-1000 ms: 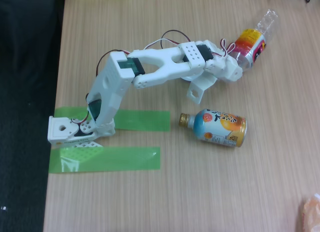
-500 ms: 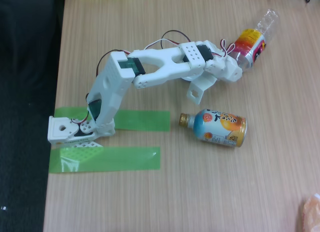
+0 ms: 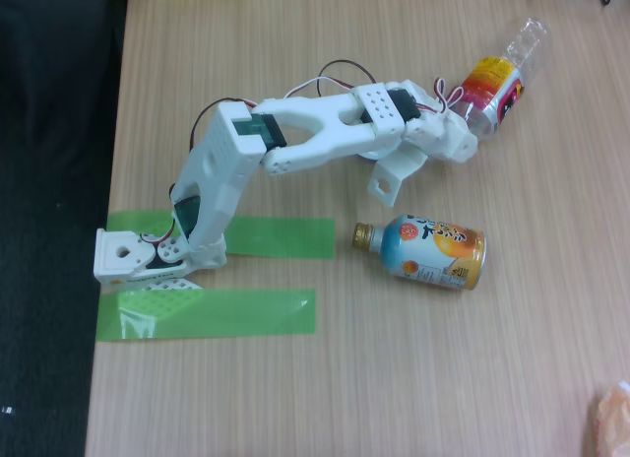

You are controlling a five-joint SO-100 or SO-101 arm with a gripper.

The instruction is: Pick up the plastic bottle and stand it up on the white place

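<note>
While the gripper point(image 3: 471, 125) meets the lying plastic bottle point(image 3: 500, 81) at its base end, jaws hidden so I cannot tell their state, the grasp needs securing before lifting.

Hobby or lab desk, wood-grain tabletop point(image 3: 325, 378), green tape strips point(image 3: 207, 312)

The worktop point(image 3: 295, 378) looks like pale wood laminate, smooth and matt, with fine grain lines. The arm point(image 3: 325, 127) is matt white plastic. The plastic bottle point(image 3: 497, 83) is clear and glossy with a printed label. The can point(image 3: 433, 250) shines, and the green tape point(image 3: 207, 314) looks semi-glossy
</note>
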